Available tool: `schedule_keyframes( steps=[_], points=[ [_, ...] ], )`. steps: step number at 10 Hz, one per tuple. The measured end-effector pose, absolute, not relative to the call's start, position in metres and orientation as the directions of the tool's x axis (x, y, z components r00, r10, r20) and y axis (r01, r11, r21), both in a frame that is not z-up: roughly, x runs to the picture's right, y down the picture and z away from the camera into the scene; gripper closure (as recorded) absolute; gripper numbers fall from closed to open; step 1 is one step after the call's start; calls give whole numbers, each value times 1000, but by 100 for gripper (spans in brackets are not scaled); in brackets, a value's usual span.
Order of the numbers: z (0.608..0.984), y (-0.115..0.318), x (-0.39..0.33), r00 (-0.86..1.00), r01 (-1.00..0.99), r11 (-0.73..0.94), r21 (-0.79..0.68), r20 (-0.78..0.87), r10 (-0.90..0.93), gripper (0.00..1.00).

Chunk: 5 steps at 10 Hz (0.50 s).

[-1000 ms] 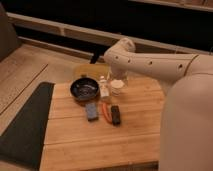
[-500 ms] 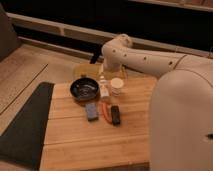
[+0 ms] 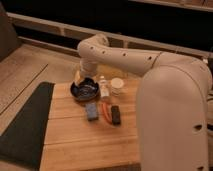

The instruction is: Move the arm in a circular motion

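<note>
The cream-white arm [image 3: 130, 59] reaches from the large segment at the right [image 3: 172, 120] leftwards across the back of the wooden table [image 3: 85, 145]. Its rounded elbow [image 3: 94, 47] carries a row of small dark holes. From there the wrist drops down. The gripper [image 3: 82, 76] hangs just behind the dark bowl [image 3: 84, 91], at the table's back left. It holds nothing that I can see.
A small bottle [image 3: 103, 88] and a white cup [image 3: 117, 86] stand right of the bowl. In front lie a blue sponge [image 3: 91, 111], an orange item [image 3: 105, 111] and a black item [image 3: 115, 114]. A dark mat [image 3: 25, 125] lies left of the table.
The arm has swung left: the elbow and wrist now stand over the bowl instead of the cup. The large near segment fills more of the right side.
</note>
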<state>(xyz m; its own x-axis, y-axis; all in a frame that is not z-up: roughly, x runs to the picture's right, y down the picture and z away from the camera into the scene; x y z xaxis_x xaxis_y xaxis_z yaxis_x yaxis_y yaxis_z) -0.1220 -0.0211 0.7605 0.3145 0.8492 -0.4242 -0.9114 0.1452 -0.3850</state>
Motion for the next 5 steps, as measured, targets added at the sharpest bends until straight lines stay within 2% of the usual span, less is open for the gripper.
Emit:
schedule_keyframes(
  steps=[2, 5],
  points=[
    [743, -1, -124, 296, -916, 117, -385, -448, 844, 35],
    [730, 31, -78, 200, -960, 64, -271, -512, 835, 35]
  ],
)
